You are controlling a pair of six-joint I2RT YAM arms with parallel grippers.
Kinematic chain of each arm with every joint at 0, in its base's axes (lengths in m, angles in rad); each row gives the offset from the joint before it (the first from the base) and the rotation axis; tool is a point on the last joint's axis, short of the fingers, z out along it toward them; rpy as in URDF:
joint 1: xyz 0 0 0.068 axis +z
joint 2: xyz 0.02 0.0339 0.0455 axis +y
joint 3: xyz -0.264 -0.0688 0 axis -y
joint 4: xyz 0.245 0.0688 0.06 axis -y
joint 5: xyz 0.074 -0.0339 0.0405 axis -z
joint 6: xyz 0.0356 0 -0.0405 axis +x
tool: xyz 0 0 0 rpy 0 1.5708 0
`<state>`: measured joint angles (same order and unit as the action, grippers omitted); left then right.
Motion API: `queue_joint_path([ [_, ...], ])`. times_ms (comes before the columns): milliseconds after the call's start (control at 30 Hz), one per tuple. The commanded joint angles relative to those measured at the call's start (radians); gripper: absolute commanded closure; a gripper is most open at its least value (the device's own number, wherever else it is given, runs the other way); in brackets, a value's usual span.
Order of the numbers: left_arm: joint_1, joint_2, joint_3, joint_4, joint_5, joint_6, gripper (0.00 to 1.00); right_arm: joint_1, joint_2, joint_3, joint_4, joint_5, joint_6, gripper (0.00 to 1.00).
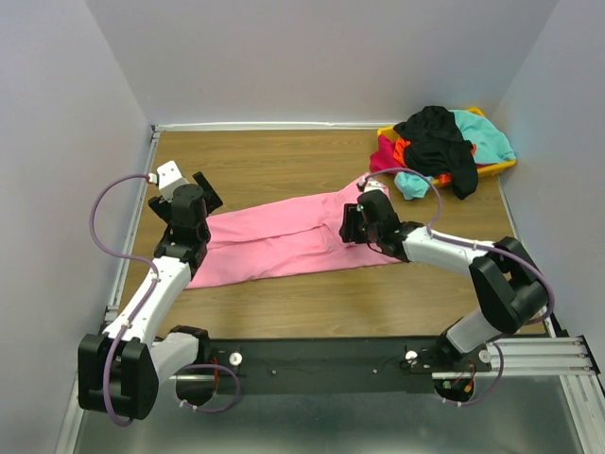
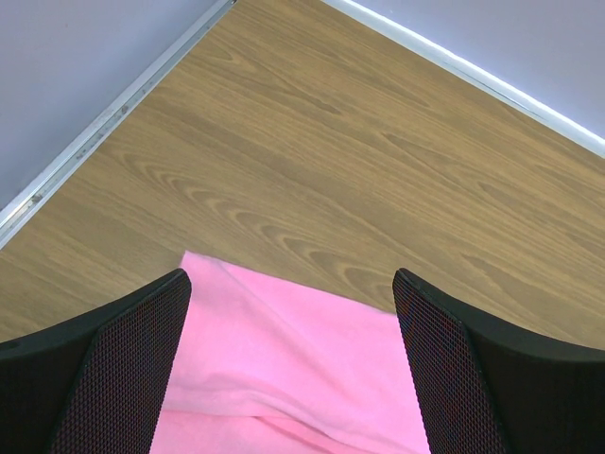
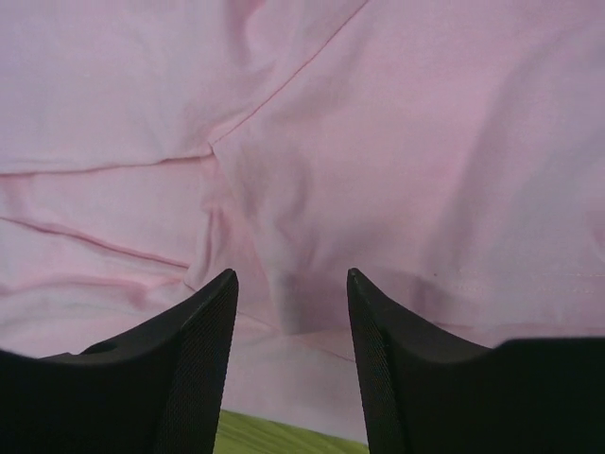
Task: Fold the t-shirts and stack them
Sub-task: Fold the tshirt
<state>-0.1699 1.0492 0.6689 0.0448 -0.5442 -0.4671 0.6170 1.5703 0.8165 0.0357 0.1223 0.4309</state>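
While both arms bend over the pink t-shirt [image 1: 284, 236], left fingers [image 2: 123, 369] wide apart, right fingers [image 3: 189, 369] parted

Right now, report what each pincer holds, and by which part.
Nothing: the left pincer and the right pincer stand open over the pink t-shirt, gripping no cloth.
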Motion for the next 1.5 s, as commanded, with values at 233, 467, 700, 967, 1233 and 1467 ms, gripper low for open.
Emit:
queue_joint_path([
  [233,0.006,-0.015,-0.015,0.026,0.032,0.012,0.05,-0.189,-0.148,-0.036,-0.083,0.097,-0.004,0.44],
  [467,0.006,0.011,-0.011,0.030,0.047,0.010,0.05,-0.293,-0.151,-0.082,-0.086,0.065,-0.006,0.53],
  [700,0.006,-0.002,-0.017,0.033,0.050,0.008,0.05,-0.307,-0.081,-0.080,-0.089,0.042,-0.004,0.59],
  [967,0.006,0.003,-0.017,0.035,0.056,0.008,0.05,-0.310,-0.029,-0.073,-0.088,0.017,-0.003,0.62],
  [1233,0.006,0.009,-0.017,0.038,0.064,0.005,0.05,-0.310,-0.013,-0.080,-0.086,-0.010,0.002,0.64],
  [1467,0.006,0.005,-0.017,0.036,0.063,0.005,0.05,-0.312,0.002,-0.076,-0.088,-0.019,0.003,0.72],
])
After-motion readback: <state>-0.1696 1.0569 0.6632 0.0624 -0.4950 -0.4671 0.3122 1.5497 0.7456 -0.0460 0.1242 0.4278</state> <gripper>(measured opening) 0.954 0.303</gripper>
